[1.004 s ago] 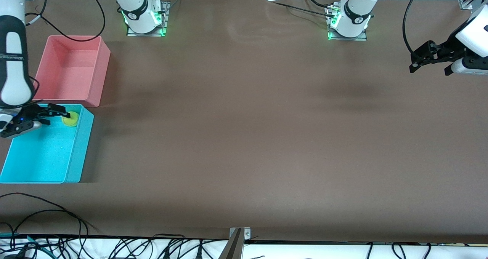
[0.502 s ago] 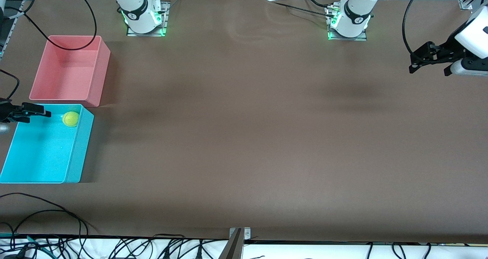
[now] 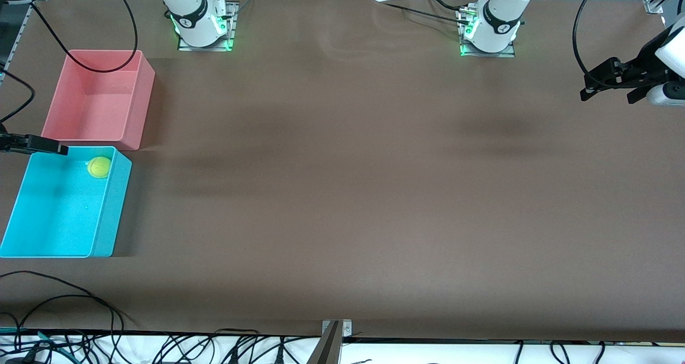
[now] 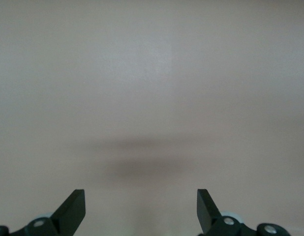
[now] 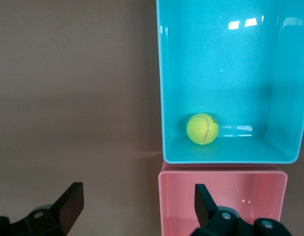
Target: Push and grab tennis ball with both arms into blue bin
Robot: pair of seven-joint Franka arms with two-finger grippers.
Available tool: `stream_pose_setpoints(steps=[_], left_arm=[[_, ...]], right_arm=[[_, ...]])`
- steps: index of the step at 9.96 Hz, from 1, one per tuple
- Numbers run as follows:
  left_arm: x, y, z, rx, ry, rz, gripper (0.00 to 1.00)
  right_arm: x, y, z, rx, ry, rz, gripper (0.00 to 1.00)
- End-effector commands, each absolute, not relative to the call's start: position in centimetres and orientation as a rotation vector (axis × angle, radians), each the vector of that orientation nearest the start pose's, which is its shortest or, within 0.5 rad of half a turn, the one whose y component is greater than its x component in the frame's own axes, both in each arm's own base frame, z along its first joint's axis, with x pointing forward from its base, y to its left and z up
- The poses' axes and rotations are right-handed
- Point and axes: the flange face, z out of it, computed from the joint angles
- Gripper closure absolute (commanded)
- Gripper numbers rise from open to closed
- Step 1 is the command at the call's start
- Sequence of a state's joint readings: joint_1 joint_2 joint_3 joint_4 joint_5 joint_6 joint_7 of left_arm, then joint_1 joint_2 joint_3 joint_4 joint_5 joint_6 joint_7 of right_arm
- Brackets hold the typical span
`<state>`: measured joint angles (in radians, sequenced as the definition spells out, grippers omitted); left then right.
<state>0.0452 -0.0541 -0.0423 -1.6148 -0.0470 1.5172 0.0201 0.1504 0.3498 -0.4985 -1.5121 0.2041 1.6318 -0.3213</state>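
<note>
Inside blue bin (image 3: pixel 64 214), corner nearest pink bin (image 3: pixel 96 99), sits tennis ball (image 3: pixel 99 167). Right tool (image 5: pixel 135 206) wide, empty, above the bin's edge; left tool (image 4: pixel 141 209) wide over bare tabletop (image 3: pixel 342 182). Looks done: retreat clear without clipping bins.

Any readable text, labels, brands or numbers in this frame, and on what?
None can be read.
Tennis ball, lying in the blue bin: a small dark mark beside its seam, too small to read.
Arm bases: a round dark emblem on each, no legible letters.
Pink bin: no markings visible.
</note>
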Motion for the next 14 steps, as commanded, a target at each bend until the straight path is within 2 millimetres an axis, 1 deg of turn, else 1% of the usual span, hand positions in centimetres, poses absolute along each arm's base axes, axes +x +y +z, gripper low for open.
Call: stream_pose_setpoints(steps=[1,2,3,4,5,6,7,8,9,10,11,13,14], left_arm=[[53.3,-0.3,63.3,-3.213,0.011,0.08,0.0],[53.1,-0.6,63.6,-3.232,0.02,0.075,0.0],[52.8,-0.7,64.0,-3.253,0.024,0.075,0.0],[52.8,-0.8,64.0,-3.27,0.021,0.077,0.0],[53.0,-1.0,63.9,-3.291,0.022,0.072,0.0],[53.7,-1.6,63.4,-3.319,0.034,0.054,0.0],[55.2,-1.7,62.4,-3.325,0.025,-0.008,0.0],[55.5,-1.5,62.7,-3.338,0.011,-0.048,0.0],[55.4,-1.3,63.0,-3.341,0.009,-0.06,0.0],[55.4,-1.9,63.0,-3.335,0.026,-0.053,0.0],[55.0,-2.2,62.5,-3.336,0.037,0.009,0.0],[54.9,-2.8,63.0,-3.332,0.057,0.014,0.0],[54.8,-3.3,63.0,-3.322,0.071,0.019,0.0]], right_arm=[[57.9,-10.8,51.6,-3.074,0.223,0.199,0.0],[56.0,-9.3,53.3,-3.069,0.197,0.142,0.0],[54.3,-9.6,55.1,-3.071,0.188,0.098,0.0],[53.1,-9.5,56.4,-3.076,0.173,0.067,0.0],[53.0,-6.9,57.4,-3.141,0.089,0.048,0.0],[53.1,-5.4,57.8,-3.17,0.056,0.043,0.0],[53.4,-5.3,58.6,-3.16,0.074,0.008,0.0],[53.8,-5.2,58.7,-3.165,0.06,0.003,0.0],[54.5,-4.7,58.6,-3.173,0.04,0.011,0.0],[55.5,-4.7,59.3,-3.178,0.032,0.021,0.0],[55.7,-4.6,59.1,-3.17,0.024,0.059,0.0],[55.6,-4.9,59.2,-3.165,0.01,0.059,0.0],[55.5,-4.5,59.3,-3.164,0.0,0.064,0.0]])
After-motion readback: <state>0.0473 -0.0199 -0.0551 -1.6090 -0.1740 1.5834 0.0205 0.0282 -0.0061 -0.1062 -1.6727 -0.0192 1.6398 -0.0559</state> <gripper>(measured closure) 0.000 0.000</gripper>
